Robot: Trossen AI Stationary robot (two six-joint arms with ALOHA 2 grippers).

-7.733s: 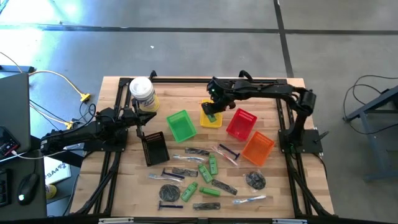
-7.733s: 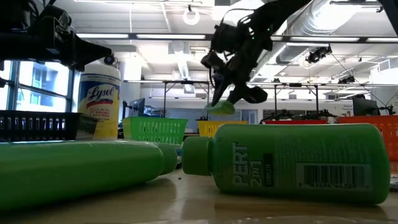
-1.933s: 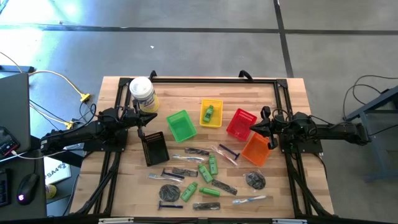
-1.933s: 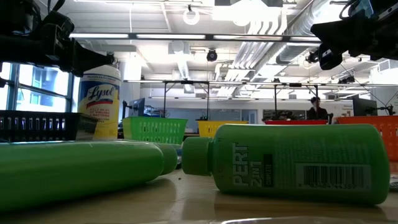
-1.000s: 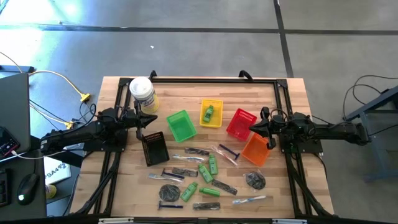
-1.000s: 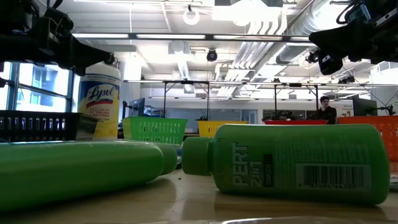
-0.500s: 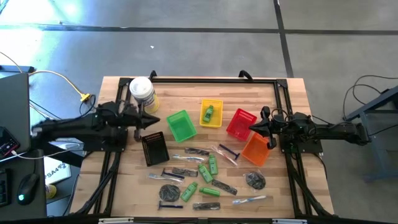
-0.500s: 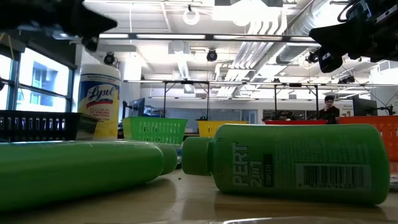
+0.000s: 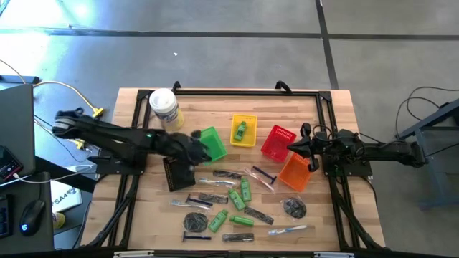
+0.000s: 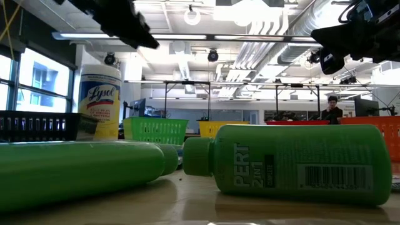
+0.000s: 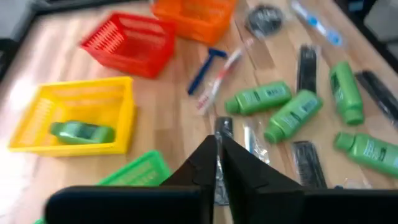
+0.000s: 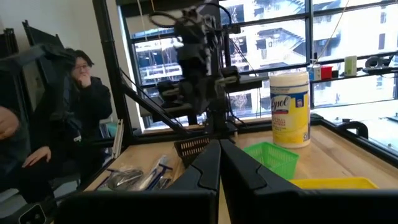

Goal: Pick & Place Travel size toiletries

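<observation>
Travel size toiletries [image 9: 237, 204] are scattered near the worktop's [image 9: 326, 107] front edge: small bright green bottles [image 9: 246, 189], dark combs [image 9: 228, 174], clear-wrapped silvery pieces [image 9: 287, 230], dark grey discs [image 9: 294, 208], blue-handled razors [image 9: 262, 174]. One green bottle [image 9: 241, 130] is seen lying in the yellow basket [image 9: 244, 140]. The left pincer [image 9: 196, 149] is held above the green basket [image 9: 209, 144], fingers nearly together, nothing gripped. The right pincer [image 9: 292, 145] is parked by the orange basket [image 9: 297, 172] at the right edge, closed and empty.
</observation>
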